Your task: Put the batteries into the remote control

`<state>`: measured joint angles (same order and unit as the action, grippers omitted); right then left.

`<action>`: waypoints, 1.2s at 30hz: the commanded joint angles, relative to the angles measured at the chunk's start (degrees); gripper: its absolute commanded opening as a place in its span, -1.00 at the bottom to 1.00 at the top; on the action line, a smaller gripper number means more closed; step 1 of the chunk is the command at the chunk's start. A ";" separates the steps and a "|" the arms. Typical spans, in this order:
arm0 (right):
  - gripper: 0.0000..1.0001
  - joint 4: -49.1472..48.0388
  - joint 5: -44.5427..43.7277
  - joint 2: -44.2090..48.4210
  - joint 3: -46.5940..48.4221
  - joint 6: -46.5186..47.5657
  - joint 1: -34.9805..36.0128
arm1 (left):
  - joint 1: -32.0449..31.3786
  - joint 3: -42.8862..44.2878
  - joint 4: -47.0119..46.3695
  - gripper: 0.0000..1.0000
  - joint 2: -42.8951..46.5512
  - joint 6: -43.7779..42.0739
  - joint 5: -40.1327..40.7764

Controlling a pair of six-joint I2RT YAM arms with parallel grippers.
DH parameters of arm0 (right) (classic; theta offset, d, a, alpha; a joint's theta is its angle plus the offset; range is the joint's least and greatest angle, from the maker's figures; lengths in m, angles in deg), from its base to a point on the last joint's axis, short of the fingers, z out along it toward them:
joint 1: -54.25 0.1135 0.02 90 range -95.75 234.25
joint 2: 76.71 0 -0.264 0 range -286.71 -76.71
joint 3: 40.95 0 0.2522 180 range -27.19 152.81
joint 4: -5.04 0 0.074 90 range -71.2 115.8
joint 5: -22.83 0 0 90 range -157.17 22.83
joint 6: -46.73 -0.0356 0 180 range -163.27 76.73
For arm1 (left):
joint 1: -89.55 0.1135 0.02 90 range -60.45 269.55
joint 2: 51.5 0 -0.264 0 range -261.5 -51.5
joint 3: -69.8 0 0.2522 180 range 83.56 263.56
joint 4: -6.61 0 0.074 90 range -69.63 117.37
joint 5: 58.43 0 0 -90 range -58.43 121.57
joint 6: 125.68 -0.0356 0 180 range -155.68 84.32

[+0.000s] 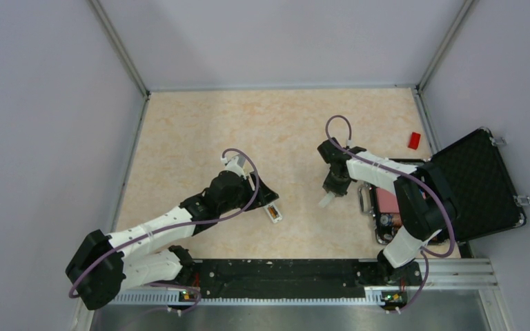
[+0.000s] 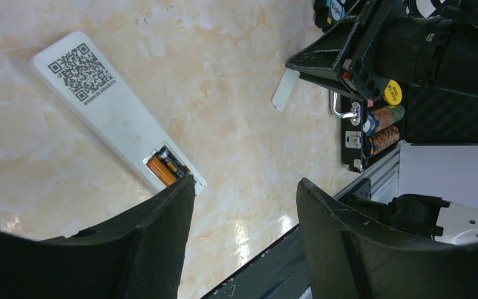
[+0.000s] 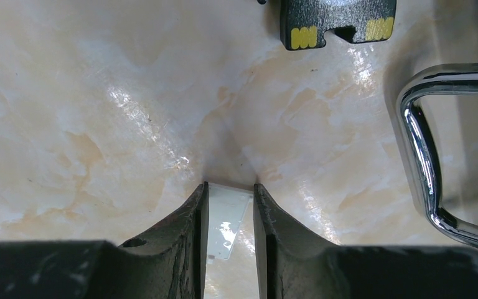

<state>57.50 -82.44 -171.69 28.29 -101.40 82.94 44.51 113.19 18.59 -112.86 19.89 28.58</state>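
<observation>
White plastic, slim and bar-shaped: the remote control (image 2: pixel 109 115) lies back-up on the marbled desk (image 1: pixel 248 131), towards its near middle, QR label showing. Its battery recess stands uncovered at the end nearest the left arm. The batteries (image 2: pixel 165 168), copper-orange and black, sit side by side inside that recess; how far they are seated cannot be told.

The left gripper (image 2: pixel 244 187) hangs over that open end. Its fingers (image 2: pixel 155 243) are apart with nothing between them. Whether either tip touches the remote cannot be told.

To the right, well apart from the remote, the right gripper (image 3: pixel 230 187) points down at the desk. Its fingers (image 3: pixel 187 237) are clamped on a thin white plastic piece (image 3: pixel 227 218) – flat and narrow, held across its width, with both pads against its side edges. Whether its lower end meets the desk cannot be told.

Just beyond the right gripper, an open black case (image 1: pixel 479 179) sits at the desk's right edge, lid thrown back and foam lining showing. A chrome handle (image 3: pixel 420 156) faces the gripper, and striped rolls (image 2: pixel 383 118) lie in the case's tray. A small red item (image 1: pixel 414 140) lies on the desk behind the case.
</observation>
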 commanded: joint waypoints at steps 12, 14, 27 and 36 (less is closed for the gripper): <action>-0.44 -2.95 0.00 1.34 -0.61 4.97 -0.21 | 0.12 1.29 -5.78 0.32 -1.19 -1.96 -2.76; -0.43 -2.39 0.17 2.62 -0.55 5.35 -0.21 | 0.10 1.50 -6.95 0.32 -1.95 -2.39 -3.54; -0.38 -0.97 2.52 6.49 -0.14 5.25 -0.21 | -0.65 4.17 -13.87 0.33 -10.00 -3.26 -5.95; -0.05 0.53 1.10 3.54 -0.27 1.79 -0.19 | -1.72 5.70 -14.57 0.33 -11.45 -3.62 -4.16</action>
<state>57.68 -80.19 -167.50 28.29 -97.51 82.94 43.16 116.49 7.79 -124.25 17.49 23.53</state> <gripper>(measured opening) 0.449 0.664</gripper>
